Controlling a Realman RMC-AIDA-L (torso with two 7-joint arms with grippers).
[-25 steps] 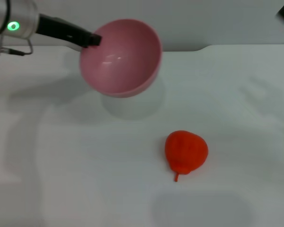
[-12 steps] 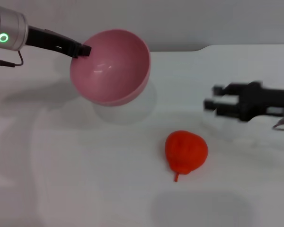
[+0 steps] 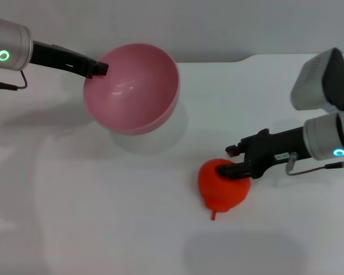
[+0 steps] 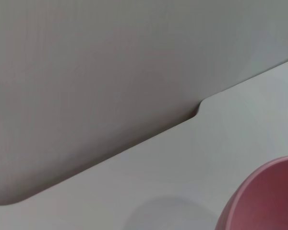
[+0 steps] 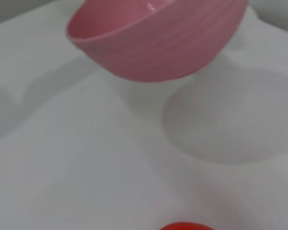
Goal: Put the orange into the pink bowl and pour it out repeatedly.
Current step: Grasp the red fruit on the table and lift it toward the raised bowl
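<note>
Orange (image 3: 224, 187): lies on the white bench (image 3: 103, 217), toward the near edge and right of centre, its small stem pointing at the near edge; only its top sliver shows in the right wrist view (image 5: 185, 226).
Pink bowl (image 3: 132, 89): held clear of the bench near the far edge, left of centre, tilted so its empty mouth faces the robot; its shadow falls on the bench just below it. The right wrist view (image 5: 158, 40) shows its underside in the air.
Left end effector (image 3: 97, 69): closed on the far-left part of the bowl's rim, the arm reaching in from the left edge. The left wrist view shows only a piece of the bowl (image 4: 269, 201) and the bench's far edge.
Right end effector (image 3: 234, 159): reaches in from the right edge; its fingers stand parted, one resting on top of the orange, the other on its far side. No firm grip is evident, and the fruit is not lifted.
Progress: the bowl is empty and the orange is out on the bench, so a pour appears complete.
Remaining: grasp the orange, carry it to the bowl, release it inside, then tip it out again.
</note>
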